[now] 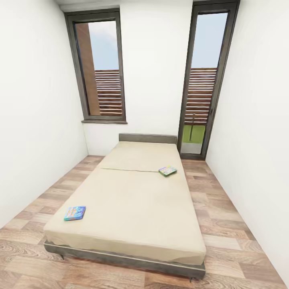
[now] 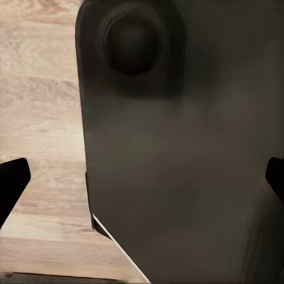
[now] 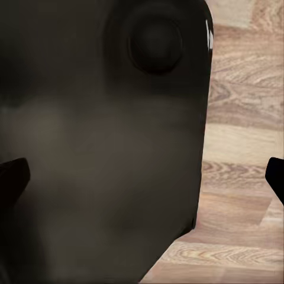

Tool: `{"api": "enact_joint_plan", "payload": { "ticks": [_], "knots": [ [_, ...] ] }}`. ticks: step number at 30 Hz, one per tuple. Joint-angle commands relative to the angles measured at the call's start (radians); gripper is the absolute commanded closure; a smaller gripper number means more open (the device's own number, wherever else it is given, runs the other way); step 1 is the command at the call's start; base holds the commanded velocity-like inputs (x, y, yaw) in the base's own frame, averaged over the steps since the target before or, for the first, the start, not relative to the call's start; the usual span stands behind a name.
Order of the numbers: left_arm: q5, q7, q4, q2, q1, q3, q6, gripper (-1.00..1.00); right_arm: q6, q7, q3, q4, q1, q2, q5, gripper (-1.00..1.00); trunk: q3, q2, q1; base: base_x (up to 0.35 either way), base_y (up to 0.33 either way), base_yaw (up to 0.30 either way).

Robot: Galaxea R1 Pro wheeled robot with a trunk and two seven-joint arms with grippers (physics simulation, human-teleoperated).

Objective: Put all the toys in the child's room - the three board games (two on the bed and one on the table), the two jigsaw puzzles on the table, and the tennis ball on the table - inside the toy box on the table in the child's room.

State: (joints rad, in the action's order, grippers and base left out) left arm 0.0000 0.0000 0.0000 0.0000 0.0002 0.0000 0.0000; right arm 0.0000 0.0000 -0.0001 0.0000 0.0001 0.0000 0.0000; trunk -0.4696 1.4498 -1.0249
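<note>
Two board games lie flat on the bed (image 1: 132, 200). A small blue-teal board game (image 1: 74, 213) rests near the bed's front left corner. A green-edged board game (image 1: 167, 171) sits farther back on the right, close to the pillow end. In the left wrist view my left gripper (image 2: 142, 177) is open, its dark fingertips (image 2: 12, 180) at the picture's two sides, with the robot's dark body (image 2: 189, 148) and wood floor beyond. In the right wrist view my right gripper (image 3: 142, 177) is open too, holding nothing. The table, toy box, jigsaw puzzles and tennis ball are out of view.
The bed has a dark grey frame and low headboard (image 1: 147, 138) against the far white wall. Wood-plank floor (image 1: 224, 224) runs along both sides and in front. Two tall dark-framed windows (image 1: 99, 68) stand behind; the right one (image 1: 204, 80) reaches the floor.
</note>
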Motion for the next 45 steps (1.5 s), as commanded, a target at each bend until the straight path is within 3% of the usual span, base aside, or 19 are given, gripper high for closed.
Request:
{"api": "enact_joint_plan", "payload": {
  "ticks": [1,11,26,45],
  "knots": [
    [0.006,-0.002,0.004,-0.006,0.001,0.001,-0.001,-1.00,-0.002,0.002,0.001,0.000,0.000,0.006,-0.003,-1.00,0.000,0.000,0.000,0.000,0.000,0.000],
    [0.005,-0.002,-0.012,-0.023,0.001,0.002,-0.005,-1.00,0.000,0.002,-0.001,0.000,0.000,0.027,-0.007,-1.00,0.000,0.000,0.000,0.000,0.000,0.000],
    [0.003,-0.002,-0.020,-0.026,0.001,0.001,-0.007,-1.00,0.003,0.003,-0.002,0.000,0.000,0.027,-0.013,-1.00,0.000,0.000,0.000,0.000,0.000,-0.074],
    [0.000,-0.002,-0.020,-0.026,0.001,-0.002,-0.005,-1.00,0.000,0.003,-0.001,0.000,0.000,0.022,-0.011,-1.00,0.059,-0.133,0.073,0.000,0.000,-0.231]
  ]
}}
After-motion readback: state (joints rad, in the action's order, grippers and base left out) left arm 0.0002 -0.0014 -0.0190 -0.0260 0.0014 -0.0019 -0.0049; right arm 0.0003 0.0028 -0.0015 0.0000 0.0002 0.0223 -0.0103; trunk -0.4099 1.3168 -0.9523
